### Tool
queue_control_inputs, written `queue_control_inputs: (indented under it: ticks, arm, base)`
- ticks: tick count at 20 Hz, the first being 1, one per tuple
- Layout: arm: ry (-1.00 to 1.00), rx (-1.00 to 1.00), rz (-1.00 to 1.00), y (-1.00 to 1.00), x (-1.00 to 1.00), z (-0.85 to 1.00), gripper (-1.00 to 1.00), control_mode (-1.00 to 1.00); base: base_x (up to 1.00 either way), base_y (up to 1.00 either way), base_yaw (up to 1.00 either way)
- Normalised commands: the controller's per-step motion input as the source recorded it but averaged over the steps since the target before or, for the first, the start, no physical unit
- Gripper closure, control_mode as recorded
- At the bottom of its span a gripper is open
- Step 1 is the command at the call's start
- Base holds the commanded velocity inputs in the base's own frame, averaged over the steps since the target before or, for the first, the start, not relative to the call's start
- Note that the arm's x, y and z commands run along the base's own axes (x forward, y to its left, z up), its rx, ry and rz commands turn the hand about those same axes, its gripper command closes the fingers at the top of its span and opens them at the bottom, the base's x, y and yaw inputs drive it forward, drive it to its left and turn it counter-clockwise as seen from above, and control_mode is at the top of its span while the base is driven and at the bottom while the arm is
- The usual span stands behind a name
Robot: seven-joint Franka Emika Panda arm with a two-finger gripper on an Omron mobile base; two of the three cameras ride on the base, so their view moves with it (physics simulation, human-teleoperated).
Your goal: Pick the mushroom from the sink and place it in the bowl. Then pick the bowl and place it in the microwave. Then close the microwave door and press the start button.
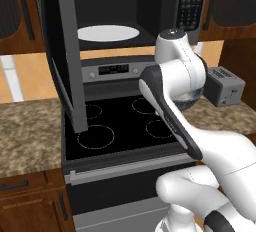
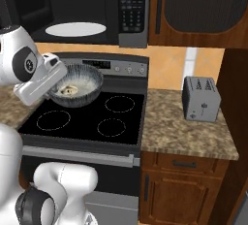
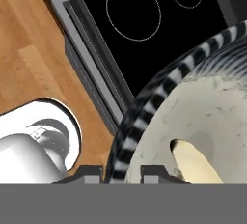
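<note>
Bowl (image 2: 77,87) rim clamped in end effector (image 3: 123,172).

A black glass cooktop (image 2: 87,117) with four ring-marked burners lies between two stretches of speckled granite worktop (image 2: 189,132). Behind the burners runs a grey control panel (image 2: 118,67) with a small display and knobs. A grey two-slot toaster (image 2: 200,99) stands upright on the right-hand worktop, near its back edge, well apart from the cooktop. Dark wooden cabinets (image 2: 196,8) hang above, and a wooden drawer (image 2: 186,163) with a dark handle sits under the worktop's front edge. The wooden floor (image 3: 34,59) shows below the oven's front.
</note>
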Motion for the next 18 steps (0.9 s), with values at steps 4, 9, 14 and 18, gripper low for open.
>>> queue_control_inputs:
  ticks: [4, 9, 14, 18]
  arm:
    - [0.00, 0.00, 0.00, 0.00, 0.00, 0.00, 1.00, 1.00]
    - [-0.11, 0.00, 0.00, 0.24, -0.07, 0.32, 1.00, -1.00]
    - [-0.22, 0.00, 0.03, 0.38, 0.14, 0.89, 1.00, -1.00]
    - [-0.22, 0.00, 0.18, 0.01, 0.94, 0.71, 1.00, -1.00]
  base:
    - [0.00, 0.08, 0.00]
    - [0.00, 0.12, 0.00]
    - [0.00, 0.00, 0.00]
    - [0.00, 0.00, 0.00]
